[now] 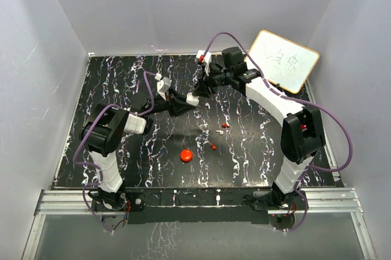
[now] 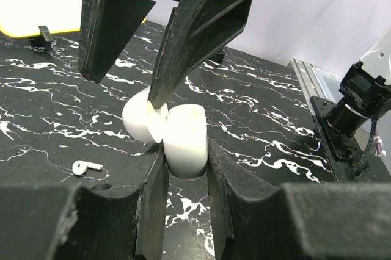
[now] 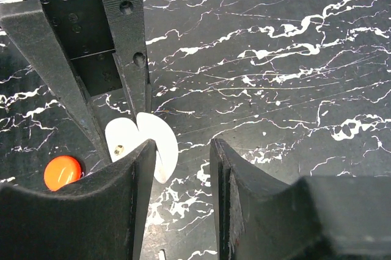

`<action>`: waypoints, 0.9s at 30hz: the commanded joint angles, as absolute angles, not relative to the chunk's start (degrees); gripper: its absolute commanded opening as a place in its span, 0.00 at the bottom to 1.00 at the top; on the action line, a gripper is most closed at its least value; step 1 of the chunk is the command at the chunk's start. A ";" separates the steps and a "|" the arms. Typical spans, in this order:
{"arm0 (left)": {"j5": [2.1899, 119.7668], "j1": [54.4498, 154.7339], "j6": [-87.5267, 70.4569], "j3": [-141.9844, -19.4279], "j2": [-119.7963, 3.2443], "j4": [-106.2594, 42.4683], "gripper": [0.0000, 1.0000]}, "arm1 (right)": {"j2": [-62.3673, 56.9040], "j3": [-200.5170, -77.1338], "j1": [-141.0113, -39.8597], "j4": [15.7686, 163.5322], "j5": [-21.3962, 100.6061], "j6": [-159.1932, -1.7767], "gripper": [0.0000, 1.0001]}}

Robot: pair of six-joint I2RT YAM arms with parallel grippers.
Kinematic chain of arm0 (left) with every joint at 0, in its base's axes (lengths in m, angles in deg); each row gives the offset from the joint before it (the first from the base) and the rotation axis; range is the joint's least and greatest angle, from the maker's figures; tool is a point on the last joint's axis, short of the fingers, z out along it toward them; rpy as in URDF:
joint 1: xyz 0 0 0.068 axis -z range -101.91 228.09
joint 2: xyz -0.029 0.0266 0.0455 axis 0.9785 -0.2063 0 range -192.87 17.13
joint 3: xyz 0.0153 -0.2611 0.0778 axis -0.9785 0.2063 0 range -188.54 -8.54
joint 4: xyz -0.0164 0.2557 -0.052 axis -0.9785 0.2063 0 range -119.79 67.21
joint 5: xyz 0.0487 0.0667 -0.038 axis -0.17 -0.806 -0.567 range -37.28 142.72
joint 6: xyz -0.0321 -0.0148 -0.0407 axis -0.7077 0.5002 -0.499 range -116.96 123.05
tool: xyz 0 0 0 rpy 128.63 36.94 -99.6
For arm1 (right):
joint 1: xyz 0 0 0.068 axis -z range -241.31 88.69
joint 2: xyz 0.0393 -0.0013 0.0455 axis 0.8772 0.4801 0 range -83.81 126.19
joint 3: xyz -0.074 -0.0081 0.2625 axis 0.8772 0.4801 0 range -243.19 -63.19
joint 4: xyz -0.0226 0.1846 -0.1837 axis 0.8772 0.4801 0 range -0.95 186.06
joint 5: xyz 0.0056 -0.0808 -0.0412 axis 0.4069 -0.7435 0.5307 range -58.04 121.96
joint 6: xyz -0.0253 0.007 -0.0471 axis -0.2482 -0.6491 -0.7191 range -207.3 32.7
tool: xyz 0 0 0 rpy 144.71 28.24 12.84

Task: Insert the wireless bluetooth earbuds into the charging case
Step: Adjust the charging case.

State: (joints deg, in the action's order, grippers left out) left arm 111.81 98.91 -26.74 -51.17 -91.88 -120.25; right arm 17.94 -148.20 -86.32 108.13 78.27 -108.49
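Charging case (image 2: 183, 132) — within left pincer (image 2: 186, 153)

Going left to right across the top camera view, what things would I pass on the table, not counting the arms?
red puck → upper whitish earbud → lower red earbud → whitish earbud → upper red earbud → whiteboard. The white charging case is left out because it is held in the left tool.

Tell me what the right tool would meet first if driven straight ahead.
Probably the black marbled tabletop: the gap in the right tool shows bare surface. The white charging case, held in the left tool, sits at one finger and might catch first; depth unclear.
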 commanded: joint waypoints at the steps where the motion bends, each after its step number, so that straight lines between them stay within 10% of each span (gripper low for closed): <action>1: 114.69 99.85 -23.99 -50.94 -86.82 -132.14 0.00 | 18.88 -151.47 -86.03 104.13 77.15 -107.80 0.38; 27: 96.17 100.77 -7.50 -44.74 -88.51 -132.10 0.00 | 11.93 -146.97 -84.62 90.92 72.56 -96.41 0.45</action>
